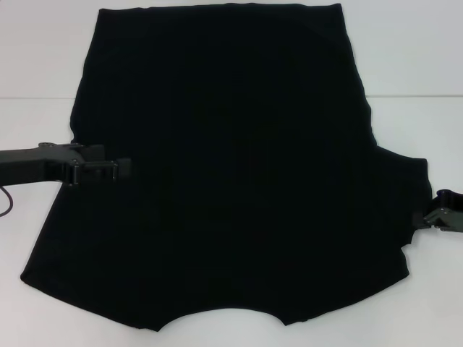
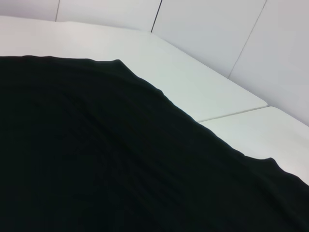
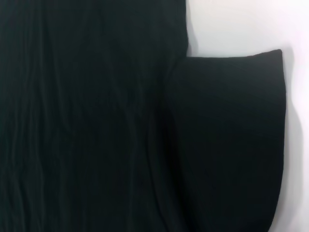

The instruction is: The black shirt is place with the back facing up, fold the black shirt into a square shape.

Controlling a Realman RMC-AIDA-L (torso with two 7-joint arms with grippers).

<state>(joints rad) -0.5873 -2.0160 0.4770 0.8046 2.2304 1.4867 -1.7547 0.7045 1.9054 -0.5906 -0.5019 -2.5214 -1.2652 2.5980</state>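
Black shirt [image 1: 231, 166] lies spread on the white table [image 1: 36, 65], seemingly unfolded. Left gripper [image 1: 119, 169] hovers over its left side, right gripper [image 1: 443, 217] beside the right sleeve [image 3: 231, 140]; finger state unclear. Next: grasp an edge.

shirt [image 1: 231, 173] spread on table [image 1: 36, 65], left hand [image 1: 119, 169] over it, right hand [image 1: 438, 217] beside

My left arm [image 1: 32, 165] is a flat, matte black bar, and a thin dark cable loops down beside it. My left gripper [image 1: 119, 169] is a boxy black block. My right gripper [image 1: 440, 215] is black too, with pale grey-green edges on its angular housing.
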